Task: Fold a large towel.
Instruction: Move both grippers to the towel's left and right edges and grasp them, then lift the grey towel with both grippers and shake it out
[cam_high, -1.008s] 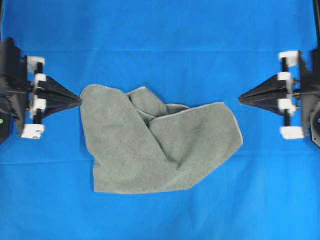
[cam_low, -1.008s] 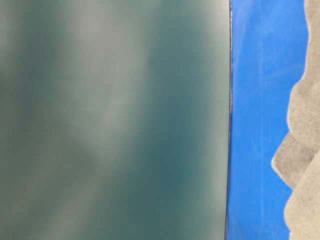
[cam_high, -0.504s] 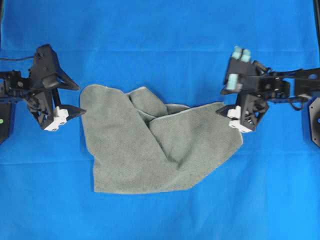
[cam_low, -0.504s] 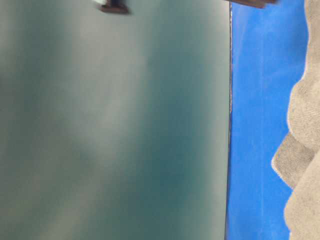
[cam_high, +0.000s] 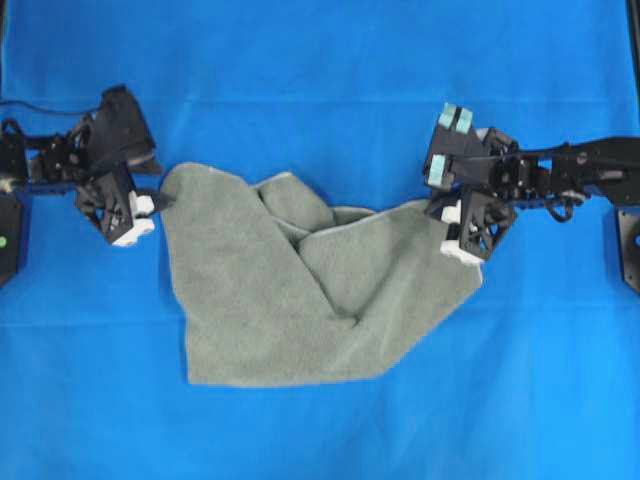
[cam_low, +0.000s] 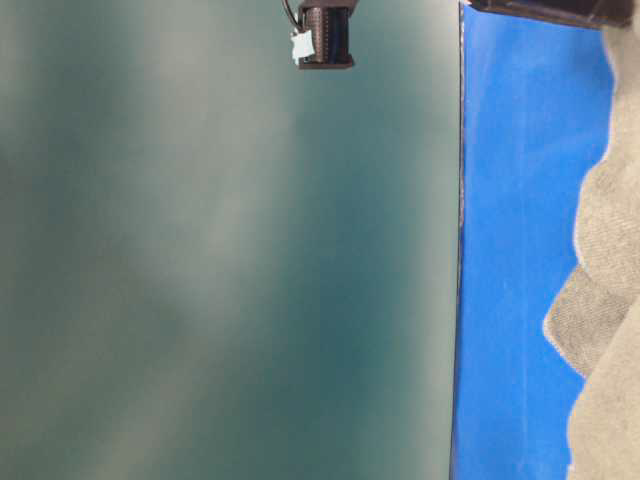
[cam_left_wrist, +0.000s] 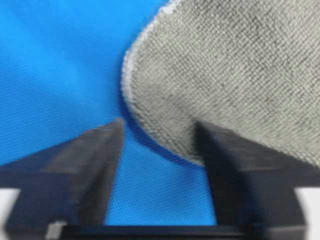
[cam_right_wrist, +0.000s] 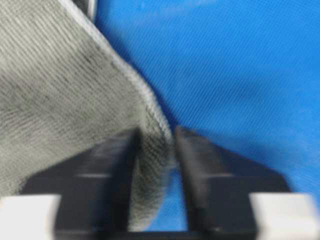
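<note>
Overhead, the crumpled towel (cam_high: 320, 290) is seen mid-counter (cam_high: 320, 80), flanked by both tools for corner grasps. In the left wrist view, the left tool (cam_left_wrist: 160, 135) is parted around a corner. In the right wrist view, the right tool (cam_right_wrist: 156, 145) is parted around the towel's edge, seemingly ready for spreading.

A blue table covering (cam_high: 320, 80) is spread flat across the whole work surface. In the table-level view a blurred grey-green surface (cam_low: 220, 260) (too unfocused to be identified) is seen filling the left side.
</note>
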